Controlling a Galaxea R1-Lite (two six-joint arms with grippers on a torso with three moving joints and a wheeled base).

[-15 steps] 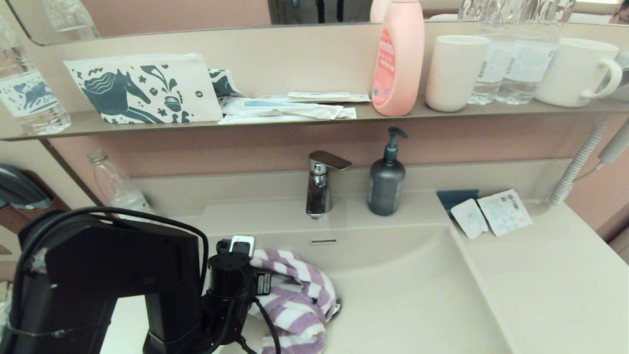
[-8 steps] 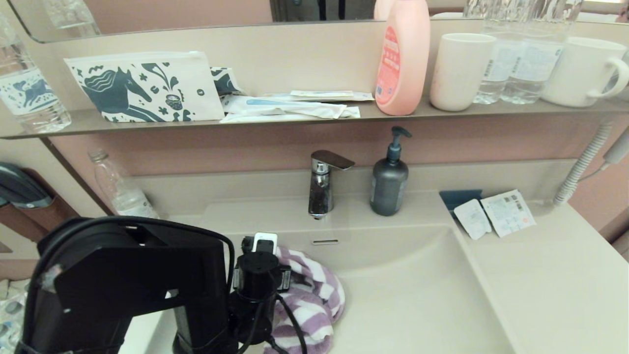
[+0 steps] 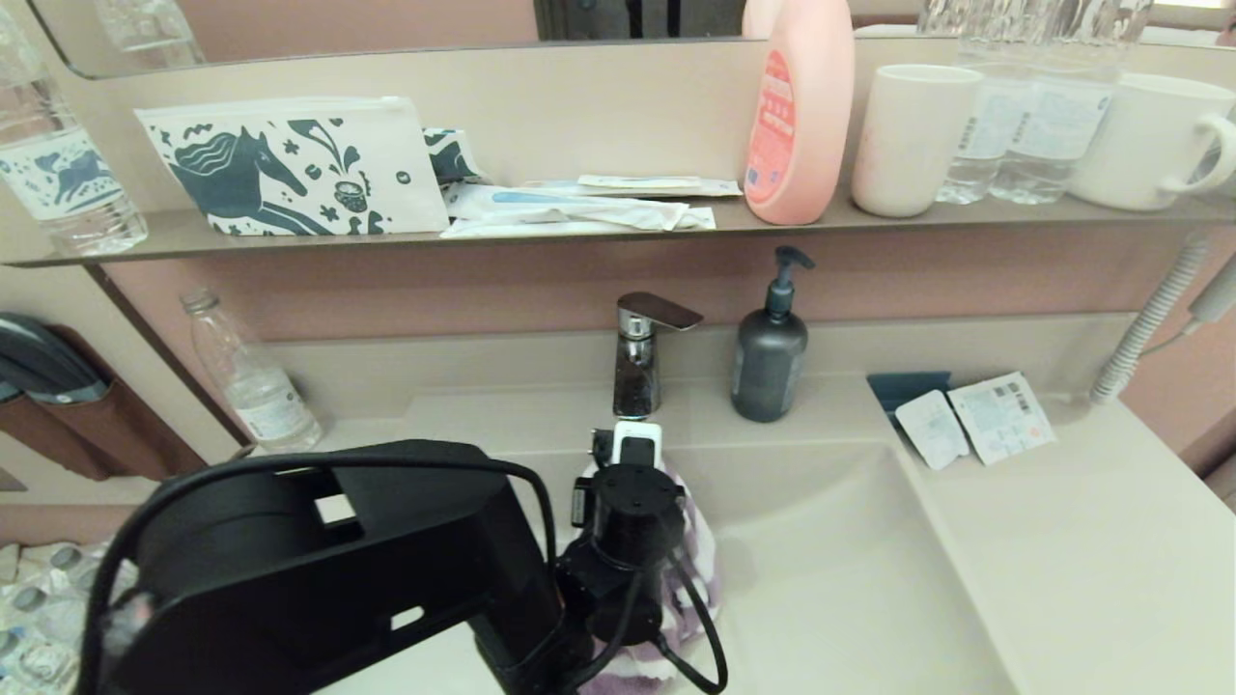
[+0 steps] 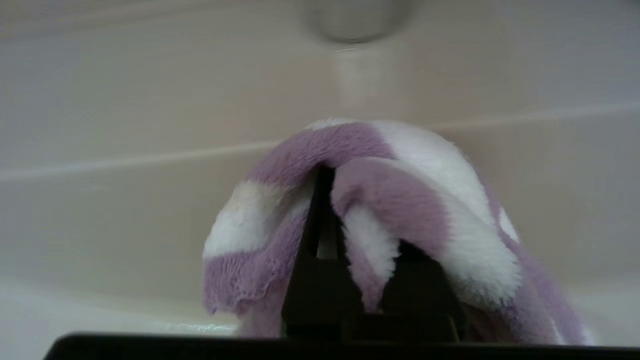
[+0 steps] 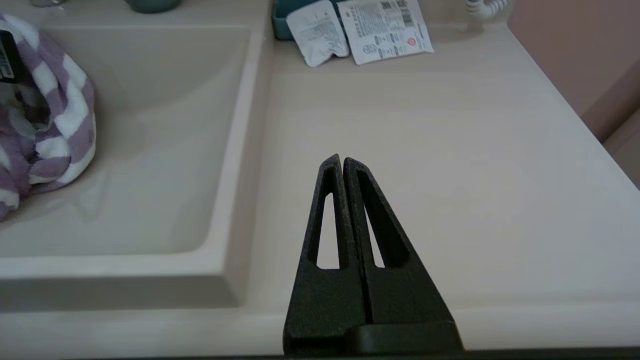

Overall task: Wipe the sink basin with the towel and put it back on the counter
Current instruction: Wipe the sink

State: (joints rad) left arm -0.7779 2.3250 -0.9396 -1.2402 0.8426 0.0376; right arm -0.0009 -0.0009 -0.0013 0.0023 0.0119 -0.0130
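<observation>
The lilac and white striped towel (image 3: 702,565) hangs bunched in the sink basin (image 3: 840,589), just in front of the tap. My left gripper (image 4: 327,172) is shut on the towel (image 4: 400,190), whose folds drape over both fingers. In the head view my left wrist (image 3: 632,526) covers most of the cloth and the fingers. The right wrist view shows the towel (image 5: 55,120) at the basin's (image 5: 150,150) left side. My right gripper (image 5: 342,159) hovers shut and empty over the counter (image 5: 450,175) right of the bowl.
A chrome tap (image 3: 639,362) and a dark soap dispenser (image 3: 770,347) stand behind the basin. Paper packets (image 3: 975,420) lie at the counter's (image 3: 1062,550) back. A plastic bottle (image 3: 251,376) stands back left. The wall shelf (image 3: 145,236) carries a horse pouch (image 3: 290,169), a pink bottle (image 3: 800,106) and cups.
My left arm has carried the towel rightward and toward the back of the basin, from its left side to just before the tap. The grip on the cloth has held.
</observation>
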